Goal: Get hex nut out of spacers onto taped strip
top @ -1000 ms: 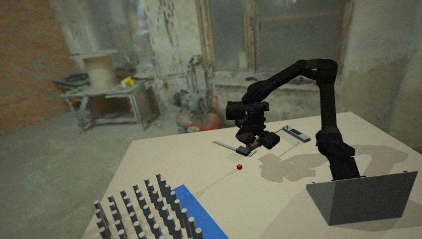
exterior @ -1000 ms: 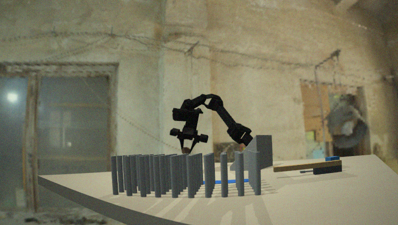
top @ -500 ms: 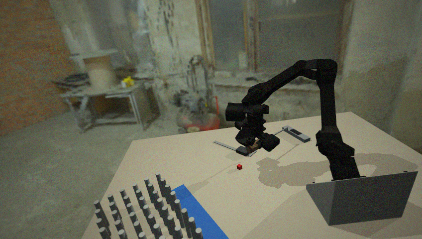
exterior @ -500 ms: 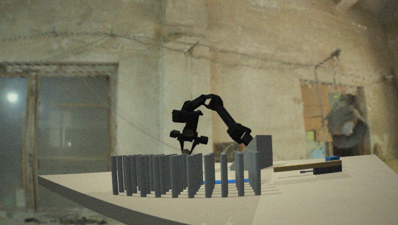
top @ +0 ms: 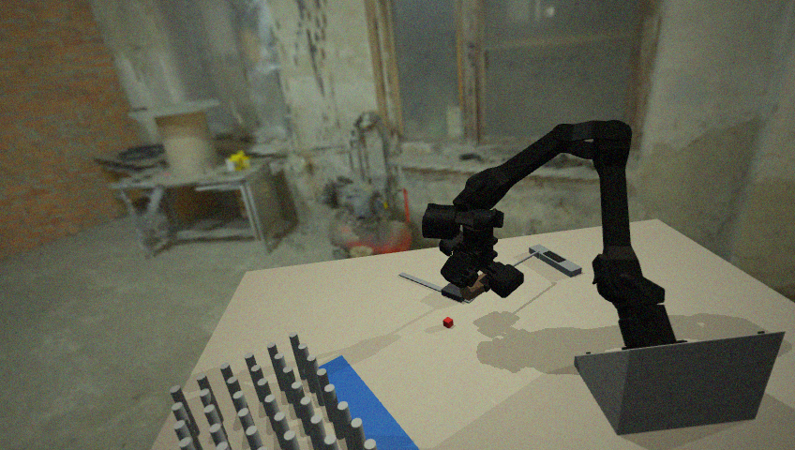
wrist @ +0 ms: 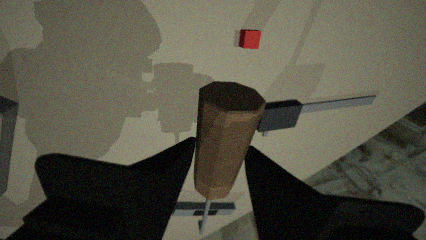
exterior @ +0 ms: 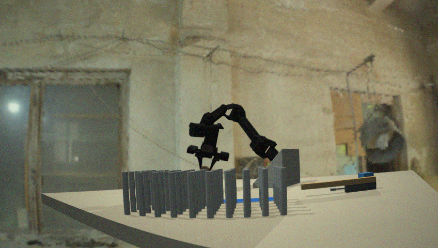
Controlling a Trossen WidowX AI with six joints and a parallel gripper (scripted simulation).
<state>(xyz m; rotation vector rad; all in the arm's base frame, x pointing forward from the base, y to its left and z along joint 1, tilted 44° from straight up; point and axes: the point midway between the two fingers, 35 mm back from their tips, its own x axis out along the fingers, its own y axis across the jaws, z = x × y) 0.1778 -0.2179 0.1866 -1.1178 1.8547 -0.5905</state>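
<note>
My gripper (top: 475, 283) (exterior: 205, 167) (wrist: 220, 146) is shut on the brown wooden handle (top: 473, 287) (wrist: 225, 155) of a tool with a thin metal rod (top: 521, 260) (wrist: 205, 215). The tool is held above the table, and its rod points away from the spacers. The grey metal spacers (top: 298, 352) (exterior: 210, 196) stand upright in rows, well away from the gripper. The blue taped strip (top: 362, 390) (exterior: 254, 200) lies along their front side. The hex nut cannot be made out in any view.
A dark block with a thin blade (top: 418, 280) (wrist: 340, 103) lies near the handle. A red cube (top: 447, 322) (wrist: 250, 39) lies nearby. A grey bar (top: 568, 267) (wrist: 227, 206) lies by the rod. A wooden bar (exterior: 331, 184) rests across a dark block. A grey wedge (top: 697, 384) (exterior: 291, 169) stands by the arm's base.
</note>
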